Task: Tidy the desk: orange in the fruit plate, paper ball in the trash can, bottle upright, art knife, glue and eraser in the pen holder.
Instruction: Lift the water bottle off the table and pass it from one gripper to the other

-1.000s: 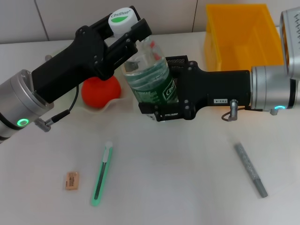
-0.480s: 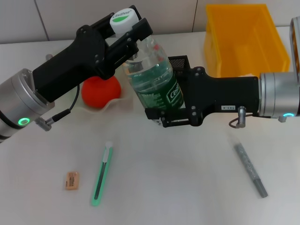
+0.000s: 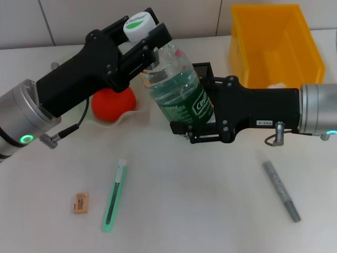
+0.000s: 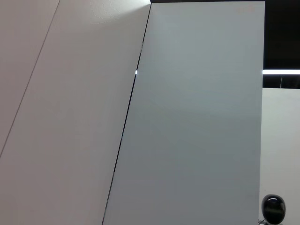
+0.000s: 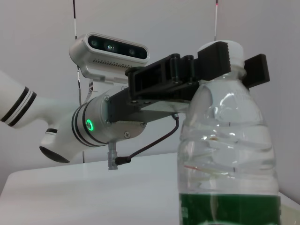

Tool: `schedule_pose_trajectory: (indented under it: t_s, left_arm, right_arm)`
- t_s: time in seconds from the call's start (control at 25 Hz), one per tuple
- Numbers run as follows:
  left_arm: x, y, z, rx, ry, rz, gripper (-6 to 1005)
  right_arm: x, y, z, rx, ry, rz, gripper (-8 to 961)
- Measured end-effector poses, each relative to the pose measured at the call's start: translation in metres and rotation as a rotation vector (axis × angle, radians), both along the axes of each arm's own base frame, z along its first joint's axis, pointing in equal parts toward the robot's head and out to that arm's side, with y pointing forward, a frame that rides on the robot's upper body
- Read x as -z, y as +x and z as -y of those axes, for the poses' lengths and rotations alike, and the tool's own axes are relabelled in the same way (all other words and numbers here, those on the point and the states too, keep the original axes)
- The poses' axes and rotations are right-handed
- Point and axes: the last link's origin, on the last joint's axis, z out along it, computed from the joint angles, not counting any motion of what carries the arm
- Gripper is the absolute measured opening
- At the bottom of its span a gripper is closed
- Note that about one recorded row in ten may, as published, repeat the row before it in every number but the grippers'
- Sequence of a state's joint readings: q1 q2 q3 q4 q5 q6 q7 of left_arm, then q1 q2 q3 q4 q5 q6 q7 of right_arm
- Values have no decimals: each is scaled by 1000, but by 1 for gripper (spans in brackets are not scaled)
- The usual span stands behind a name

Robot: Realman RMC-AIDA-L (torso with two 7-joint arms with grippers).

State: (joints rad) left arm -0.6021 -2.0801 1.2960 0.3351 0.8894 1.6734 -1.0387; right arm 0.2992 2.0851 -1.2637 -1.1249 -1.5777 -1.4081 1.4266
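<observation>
- Left gripper [image 3: 141, 32] has its jaws clamped on the bottle [image 3: 176, 89] at its cap.
- Right gripper [image 3: 192, 113] grips the bottle's body.
- The bottle hangs tilted above the bench [image 3: 200, 211].

**Desk count**

One bottle [image 3: 176, 89], one orange [image 3: 112, 103] at ten o'clock on one fruit plate [image 3: 138, 114], one art knife [image 3: 115, 195], one eraser [image 3: 80, 203] (seven o'clock), one grey glue stick [image 3: 281, 190], one yellow bin [image 3: 274, 42], and two grippers.
</observation>
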Motion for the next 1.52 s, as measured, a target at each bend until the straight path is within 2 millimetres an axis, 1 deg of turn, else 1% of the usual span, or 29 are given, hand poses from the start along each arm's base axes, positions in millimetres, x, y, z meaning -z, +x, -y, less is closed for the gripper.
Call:
schedule_pose_trajectory:
  t_s: [0.6, 1.24, 1.52]
  left_arm:
    - [-1, -1, 0, -1, 17, 2, 441]
    - [-2, 2, -2, 8, 21, 5, 442]
    - [-6, 6, -2, 26, 32, 31, 442]
  right_arm:
    - [-1, 5, 5, 14, -1, -10, 771]
    - [10, 14, 6, 43, -30, -11, 770]
    - [15, 15, 4, 50, -45, -7, 771]
